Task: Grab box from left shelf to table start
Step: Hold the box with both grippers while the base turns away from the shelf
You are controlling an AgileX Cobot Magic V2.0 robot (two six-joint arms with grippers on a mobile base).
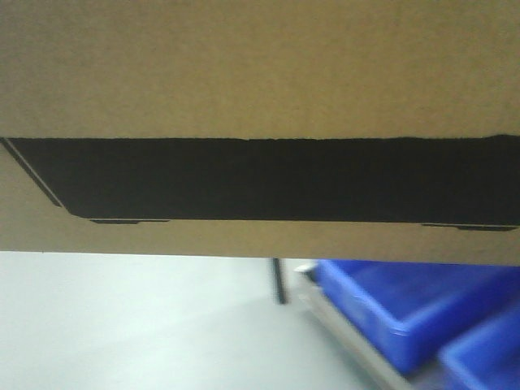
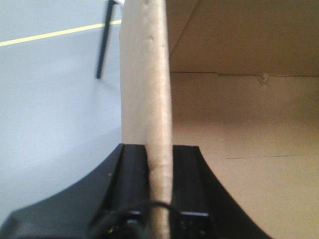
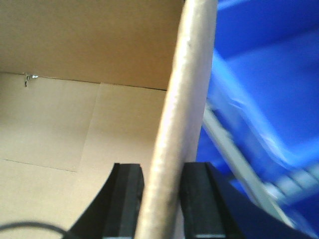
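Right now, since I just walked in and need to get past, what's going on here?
The robot is holding a big cardboard box with both arms. The left gripper is clamped on one side wall and the right gripper on the opposite wall, each with one finger inside the open box. The box fills the top of the front view, with pale floor and blue bins showing below it, so it looks carried rather than set down.

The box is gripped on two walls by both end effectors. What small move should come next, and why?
Probably move the box a little away from the blue bins, toward the dark slanted leg, with both grips shut. The left end effector and the right end effector each clamp one wall, and below the box grey floor shows, no tabletop, so it is not yet set down.
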